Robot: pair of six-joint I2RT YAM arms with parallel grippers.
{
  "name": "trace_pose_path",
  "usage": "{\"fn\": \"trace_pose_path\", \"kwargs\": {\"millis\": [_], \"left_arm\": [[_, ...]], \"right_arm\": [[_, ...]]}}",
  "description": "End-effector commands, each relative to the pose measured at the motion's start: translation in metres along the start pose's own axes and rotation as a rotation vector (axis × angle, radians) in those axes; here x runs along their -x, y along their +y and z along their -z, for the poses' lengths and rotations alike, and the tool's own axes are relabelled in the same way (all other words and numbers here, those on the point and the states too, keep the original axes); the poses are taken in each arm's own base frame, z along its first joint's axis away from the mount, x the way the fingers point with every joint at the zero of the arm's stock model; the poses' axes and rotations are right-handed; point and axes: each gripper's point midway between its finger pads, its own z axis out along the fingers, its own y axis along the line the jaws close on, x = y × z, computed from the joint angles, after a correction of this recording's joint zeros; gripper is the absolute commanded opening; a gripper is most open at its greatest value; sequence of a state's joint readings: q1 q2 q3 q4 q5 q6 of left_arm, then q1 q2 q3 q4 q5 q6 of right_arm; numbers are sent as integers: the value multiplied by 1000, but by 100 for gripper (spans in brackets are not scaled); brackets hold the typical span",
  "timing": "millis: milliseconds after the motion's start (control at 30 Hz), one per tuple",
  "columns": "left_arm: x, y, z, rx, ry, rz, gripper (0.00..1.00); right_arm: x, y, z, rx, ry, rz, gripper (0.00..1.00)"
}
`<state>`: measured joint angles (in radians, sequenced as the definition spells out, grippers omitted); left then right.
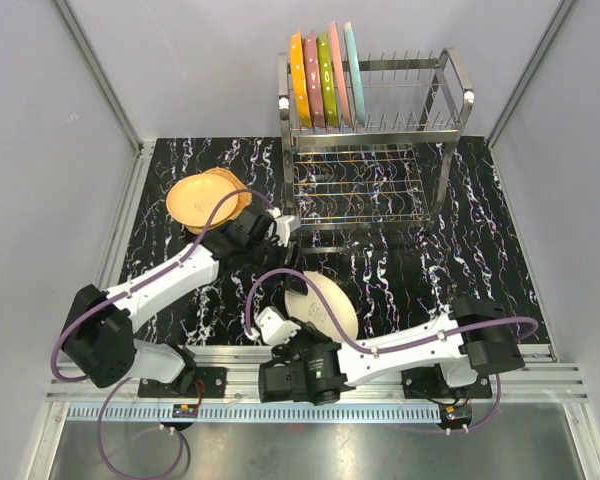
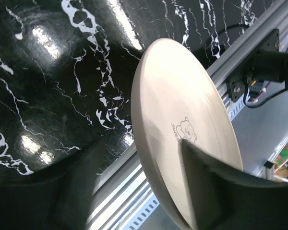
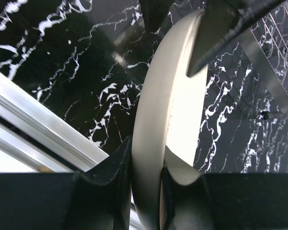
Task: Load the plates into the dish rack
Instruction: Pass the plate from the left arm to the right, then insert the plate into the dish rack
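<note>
A round cream plate [image 1: 328, 305] with a small bear print on one face is held on edge over the black, white-veined marble worktop [image 1: 460, 250]. It is near the front rail and well short of the shiny two-tier steel wire dish rack [image 1: 410, 125] at the back.

The right jaws are clamped on the plate's lower rim, with one dark finger [image 3: 110, 187] against each face. The left jaws, reaching in from the far side, are spread and straddle the upper rim. One finger [image 2: 206, 196] lies across the printed face, though whether it actually touches I cannot tell. The other stands off from the back of the plate, with the rail showing in the gap.

Five plates [image 1: 325, 75] stand upright between the prongs at the left end of the rack's upper tier — orange, pink, lime-green, pink, light blue. A stack of tan plates [image 1: 208, 198] lies flat on the worktop left of the rack, just beside the left arm [image 1: 170, 275].
</note>
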<state>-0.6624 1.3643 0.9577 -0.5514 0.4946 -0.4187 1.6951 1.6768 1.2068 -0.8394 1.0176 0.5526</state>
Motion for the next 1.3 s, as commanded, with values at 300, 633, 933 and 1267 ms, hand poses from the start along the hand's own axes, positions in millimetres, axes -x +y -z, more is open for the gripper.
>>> {"fn": "trace_pose_path", "kwargs": {"millis": [300,633,933,1267], "left_arm": [[83,-51,83,-150,-326,-112,99],[104,-25,168,44,-652,-189,99],[71,50,177,390,-763,-138,99],[58,80,157,459,-753,-136,99]], "right_arm": [[22,-3,20,161,-94,-195,16],[34,-19,39,277,-186,-397,18],[67,-79,38,300,-281,-567,21],[139,-207,48,163,-410,-656,23]]}}
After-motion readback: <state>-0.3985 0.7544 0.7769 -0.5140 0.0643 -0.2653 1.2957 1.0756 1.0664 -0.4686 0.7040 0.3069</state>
